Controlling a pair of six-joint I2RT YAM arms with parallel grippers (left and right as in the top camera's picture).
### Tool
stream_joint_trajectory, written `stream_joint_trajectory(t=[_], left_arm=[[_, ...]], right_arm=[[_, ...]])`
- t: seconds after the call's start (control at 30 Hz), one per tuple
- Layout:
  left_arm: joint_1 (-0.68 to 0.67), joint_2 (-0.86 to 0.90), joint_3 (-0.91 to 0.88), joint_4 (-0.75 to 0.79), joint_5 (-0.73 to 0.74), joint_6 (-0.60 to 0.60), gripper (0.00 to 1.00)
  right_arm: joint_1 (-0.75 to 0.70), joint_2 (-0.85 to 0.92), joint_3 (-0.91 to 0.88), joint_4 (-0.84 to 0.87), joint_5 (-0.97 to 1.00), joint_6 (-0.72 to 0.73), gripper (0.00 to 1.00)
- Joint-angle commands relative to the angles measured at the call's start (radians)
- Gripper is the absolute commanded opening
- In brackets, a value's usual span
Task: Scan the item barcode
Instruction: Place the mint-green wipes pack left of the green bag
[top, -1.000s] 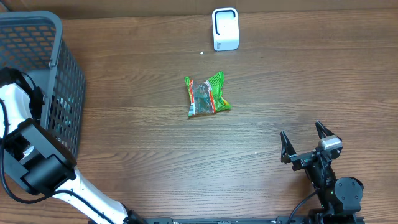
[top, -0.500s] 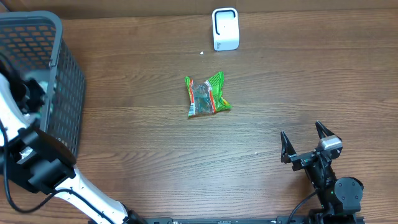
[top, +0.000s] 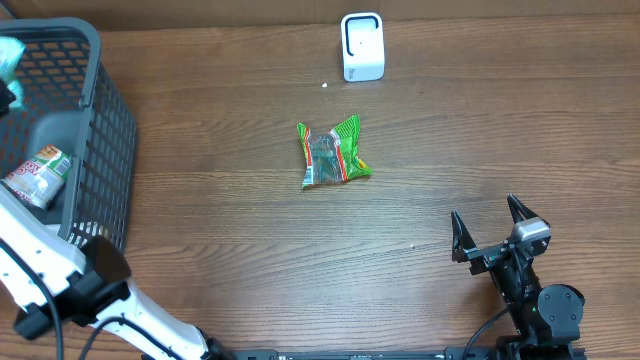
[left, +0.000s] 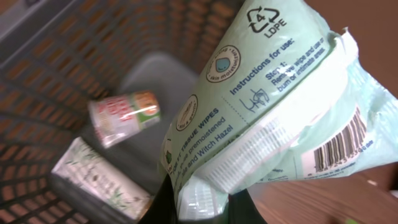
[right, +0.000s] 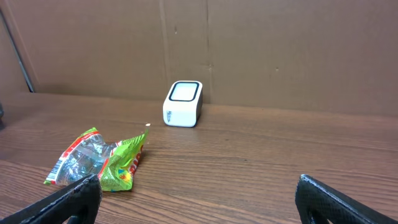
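Left tool (left: 202, 208) is clamped on a pale green wipes packet (left: 267, 106) and holds it up over the grey basket (top: 100, 150), with the barcode showing at one end. Down in the basket lie a small packet (left: 124, 118) and a carton (left: 99, 180). Right tool (top: 490, 232) sits well apart from the basket, jaws spread wide. A white scanner (top: 362, 45) and a green snack bag (top: 334, 152) rest on the table (top: 250, 250) outside the basket.

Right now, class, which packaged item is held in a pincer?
The pale green wipes pack, gripped by the left pincer; the small packet and snack bag lie loose.
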Motion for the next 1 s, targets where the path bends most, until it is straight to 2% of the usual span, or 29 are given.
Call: stream_joint_trajectory(t=[0.0,0.23,0.4,0.63,0.87,0.97], left_arm=[[-0.083,-0.103,-0.042,-0.001,0.103,-0.014,0.04],[-0.354,-0.192,-0.320,-0.001,0.093,-0.014,0.04],[-0.522,-0.172,-0.566,0.033,-0.036,-0.097,0.04],[-0.652,-0.163,-0.940,0.251,-0.061,-0.190,0.04],[-0.692,-0.163,-1.248,0.513,-0.077,-0.449,0.04],[-0.708,-0.163,-1.349,0.607,-0.039,-0.487,0.04]], right_arm=[[0.005,-0.012,-0.010,0.006,-0.005,0.006,1.00],[0.006,-0.012,-0.010,0.006,-0.005,0.006,1.00],[0.006,-0.012,-0.010,0.006,-0.005,0.006,1.00],[0.006,-0.012,-0.010,0.006,-0.005,0.006,1.00],[0.006,-0.012,-0.010,0.006,-0.005,0.006,1.00],[0.006,-0.012,-0.010,0.006,-0.005,0.006,1.00]])
